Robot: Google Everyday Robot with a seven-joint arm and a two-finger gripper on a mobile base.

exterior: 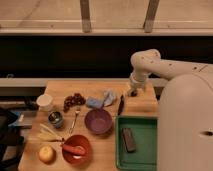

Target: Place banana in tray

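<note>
The small pale yellow banana lies near the table's left front, between a metal can and the red bowl. The green tray sits at the front right and holds a dark flat bar. My gripper hangs from the white arm over the table's back right, above the tray's far edge and far to the right of the banana. It holds nothing that I can see.
A purple bowl sits left of the tray. A red bowl holds an orange carrot; a yellow round fruit is beside it. Grapes, white cup, can, fork, blue cloth, dark utensil.
</note>
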